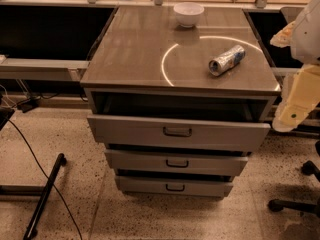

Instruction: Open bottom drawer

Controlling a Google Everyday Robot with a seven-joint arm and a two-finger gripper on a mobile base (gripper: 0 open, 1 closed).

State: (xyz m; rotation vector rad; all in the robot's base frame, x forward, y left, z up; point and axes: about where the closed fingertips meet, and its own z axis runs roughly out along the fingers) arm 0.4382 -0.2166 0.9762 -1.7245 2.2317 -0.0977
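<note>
Narrow grey metal bottom drawer (145, 186) lies lowest, nearest me, its front slightly out.
My gripper (295, 108) hangs at the right edge beside the grey cabinet (140, 54), apart from that drawer; its jaws are open.

The bottom drawer (200, 188) is a grey metal drawer with a flat front. It is the lowest of three, in the lower middle of the frame. A small dark bar handle (175, 187) sits in the middle of its front. A thin dark gap shows just above the front. The gripper (289, 118) hangs at the right edge, well apart from it.
</note>
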